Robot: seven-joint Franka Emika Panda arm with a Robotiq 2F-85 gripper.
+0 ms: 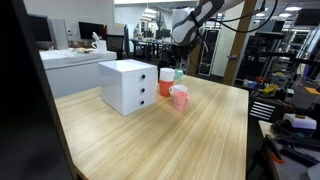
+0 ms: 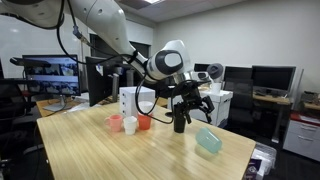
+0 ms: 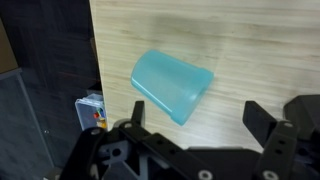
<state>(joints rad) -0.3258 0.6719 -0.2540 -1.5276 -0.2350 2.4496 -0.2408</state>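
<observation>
A translucent teal cup [image 3: 172, 85] lies on its side on the wooden table [image 3: 250, 50], close to the table's edge; it also shows in an exterior view [image 2: 208, 140]. My gripper [image 3: 198, 125] hangs above the table just short of the cup, open, with nothing between its fingers. The right finger is closest to the cup's rim, not touching it. In an exterior view the gripper [image 2: 180, 120] points down beside the cup. The gripper [image 1: 182, 40] is low over the table, near its side edge.
A white drawer box [image 1: 128, 85] stands on the table, with a red cup [image 1: 166, 84], a pink cup [image 1: 180, 97] and a white cup [image 2: 130, 125] beside it. Past the table edge, a small box [image 3: 90, 108] sits on the dark floor. Desks and monitors [image 2: 272, 78] surround the table.
</observation>
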